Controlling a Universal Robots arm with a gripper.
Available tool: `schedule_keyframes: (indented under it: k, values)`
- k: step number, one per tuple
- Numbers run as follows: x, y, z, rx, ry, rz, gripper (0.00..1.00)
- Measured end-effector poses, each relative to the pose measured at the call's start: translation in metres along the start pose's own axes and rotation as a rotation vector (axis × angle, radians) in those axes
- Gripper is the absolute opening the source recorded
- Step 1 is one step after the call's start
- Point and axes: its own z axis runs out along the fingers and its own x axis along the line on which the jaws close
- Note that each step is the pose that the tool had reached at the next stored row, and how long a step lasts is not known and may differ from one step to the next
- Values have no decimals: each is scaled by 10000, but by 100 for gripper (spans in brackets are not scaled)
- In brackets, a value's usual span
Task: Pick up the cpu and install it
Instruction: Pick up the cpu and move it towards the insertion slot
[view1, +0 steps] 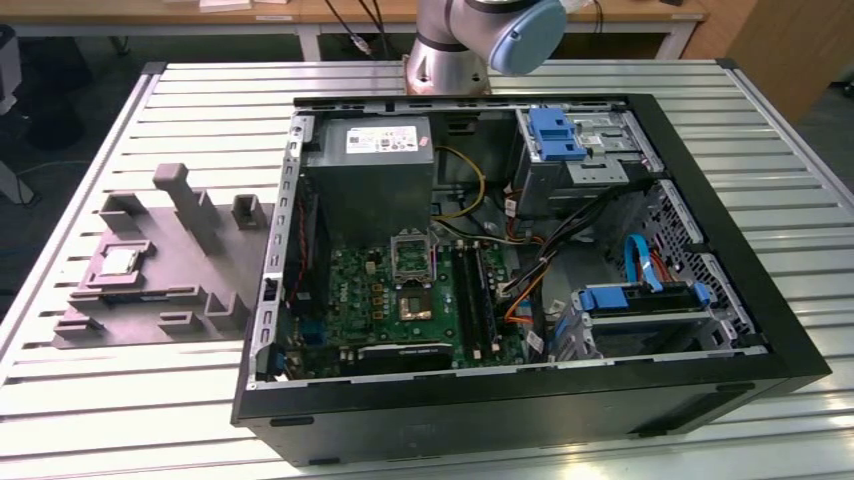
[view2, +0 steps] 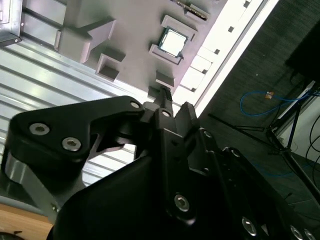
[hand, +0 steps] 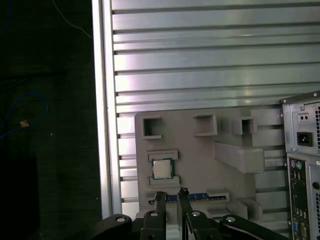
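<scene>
The cpu (view1: 120, 262) is a small silvery square chip lying flat in a pocket of the grey moulded tray (view1: 174, 275), at the exterior view's left, beside the open computer case. Both wrist views look down on the cpu (hand: 161, 169) (view2: 172, 42) in the tray (hand: 210, 170) (view2: 132, 30). My gripper (hand: 171, 196) (view2: 167, 100) hangs well above the tray, off to one side of the chip. A narrow gap shows between its dark fingers and they hold nothing. The silver-framed motherboard socket (view1: 411, 255) sits inside the case.
The open black case (view1: 534, 400) holds a grey power supply (view1: 380, 165), blue drive brackets (view1: 554, 130), cables and the green board. Its rear panel (hand: 302, 170) stands beside the tray. The slatted metal table (hand: 200, 60) ends at an edge (hand: 105, 100) near the tray.
</scene>
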Motion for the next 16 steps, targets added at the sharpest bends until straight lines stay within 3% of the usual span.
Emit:
schedule_keyframes:
  k: [8, 10, 14, 16]
  values:
    - [6, -1, 0, 0, 0, 0, 53]
    - [8, -1, 2, -2, 2, -67, 53]
    - [9, -1, 19, -15, 35, -678, 53]
    - [8, -2, 21, -10, 37, -701, 53]
